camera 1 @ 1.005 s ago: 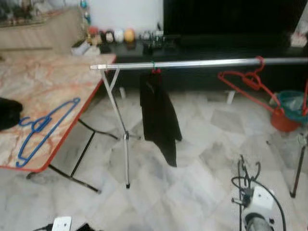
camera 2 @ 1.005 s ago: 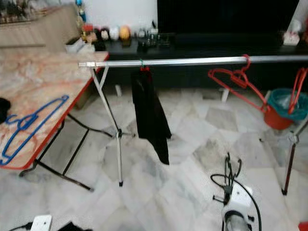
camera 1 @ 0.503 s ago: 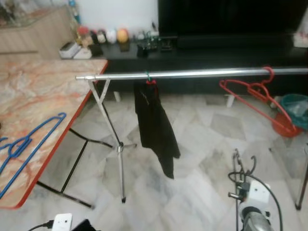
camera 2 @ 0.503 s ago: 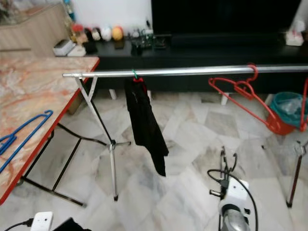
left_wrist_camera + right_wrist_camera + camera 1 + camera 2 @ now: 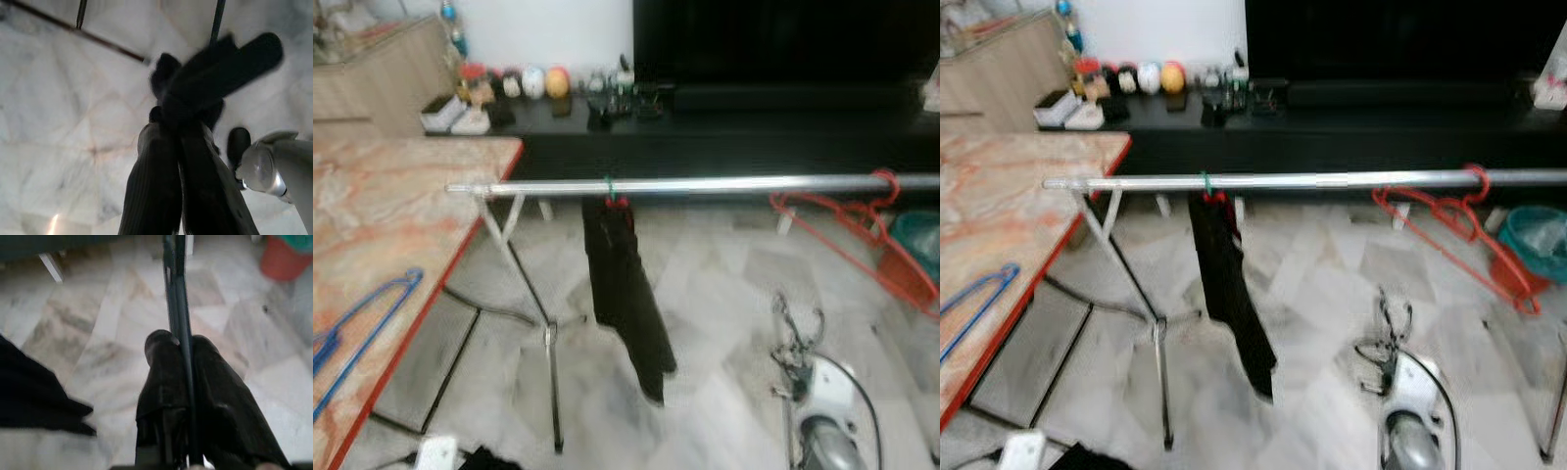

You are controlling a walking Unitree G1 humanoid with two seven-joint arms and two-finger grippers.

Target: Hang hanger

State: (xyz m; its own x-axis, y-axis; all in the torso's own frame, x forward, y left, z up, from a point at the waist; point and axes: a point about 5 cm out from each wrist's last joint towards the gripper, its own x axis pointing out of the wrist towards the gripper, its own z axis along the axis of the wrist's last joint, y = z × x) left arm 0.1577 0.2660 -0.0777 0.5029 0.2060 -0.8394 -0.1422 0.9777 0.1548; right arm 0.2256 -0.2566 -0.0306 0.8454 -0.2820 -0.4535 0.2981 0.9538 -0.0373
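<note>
risk: hanger (image 5: 173,293) thin and dark, pinched at one narrow bar; could twist or slip in the grip on the lift, so hook meets rail (image 5: 705,184) at a slant and drops to the floor.
risk two: black garment (image 5: 626,284) at 10 o'clock from the hanger, red hanger (image 5: 862,220) at 1 o'clock; hook could snag either one.
hanger look: dark wire outline, upright, blurred, hard to tell from cable.
hanger place: low at 5 o'clock in the head views, below the rail.
right claw (image 5: 178,345): clamped on hanger.
left claw (image 5: 183,112): fingers together, black cloth held, low over the floor.
</note>
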